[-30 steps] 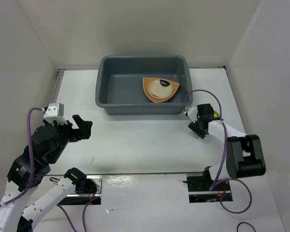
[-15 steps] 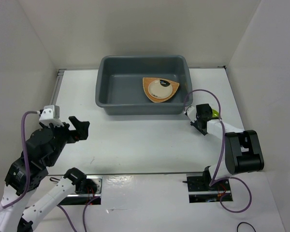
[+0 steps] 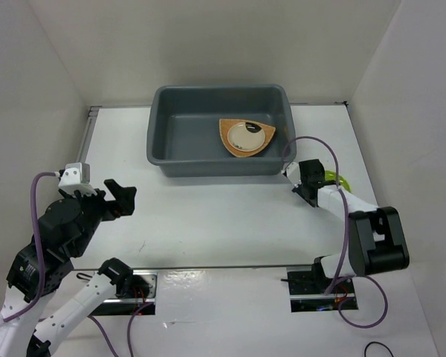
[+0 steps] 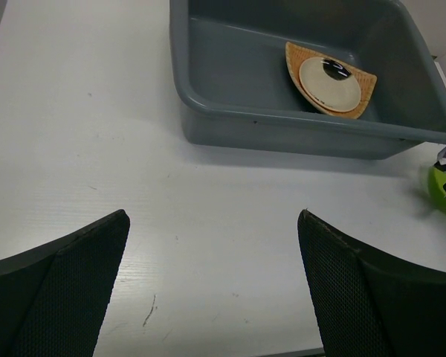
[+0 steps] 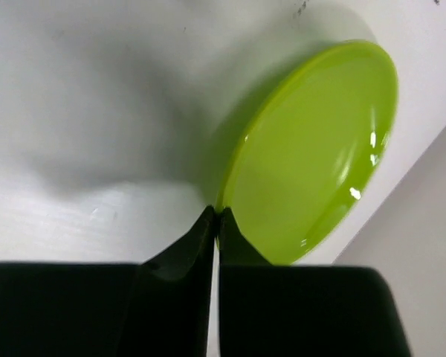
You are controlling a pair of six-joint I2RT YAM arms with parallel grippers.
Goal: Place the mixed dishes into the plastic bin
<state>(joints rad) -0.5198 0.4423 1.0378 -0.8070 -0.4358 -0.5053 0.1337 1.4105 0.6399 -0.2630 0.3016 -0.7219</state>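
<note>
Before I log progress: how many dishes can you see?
3: woven plate with the cream bowl on it, inside the bin at its right; lime-green plate outside, its rim pinched by the right gripper.

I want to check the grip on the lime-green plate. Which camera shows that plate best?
Right wrist: the lime-green plate shows large, its rim pinched by the right gripper. Top external shows only a green sliver beside that gripper; left wrist, a small scrap.

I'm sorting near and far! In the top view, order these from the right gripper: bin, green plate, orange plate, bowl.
1. Green plate: pinched in the right gripper, at right.
2. Bin: just left, farther back.
3. Orange plate and bowl: stacked inside it; too close to call.
</note>
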